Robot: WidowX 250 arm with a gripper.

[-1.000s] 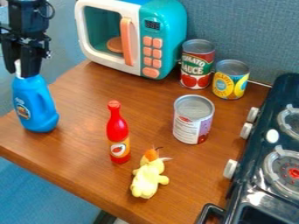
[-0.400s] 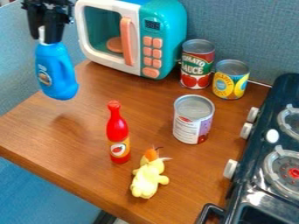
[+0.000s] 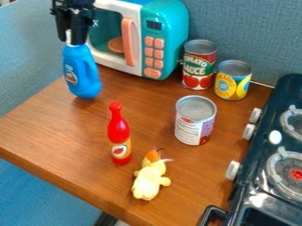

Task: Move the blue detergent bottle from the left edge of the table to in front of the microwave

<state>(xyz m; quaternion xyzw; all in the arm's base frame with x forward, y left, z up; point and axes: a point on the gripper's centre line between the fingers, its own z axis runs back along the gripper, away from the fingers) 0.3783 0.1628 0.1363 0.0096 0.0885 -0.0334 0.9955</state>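
Currently, my gripper is clamped on the white neck of the blue bottle, presumably because that narrow section suits two fingers, so the body hangs directly below it, with the toy microwave just beside.

Toy microwave blocks right; bare wood toward front-left.

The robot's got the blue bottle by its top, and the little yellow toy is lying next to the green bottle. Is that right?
Not quite: the bottle next to the yellow toy is the red bottle, as the camera view shows. The gripper does hold the blue bottle by its top.
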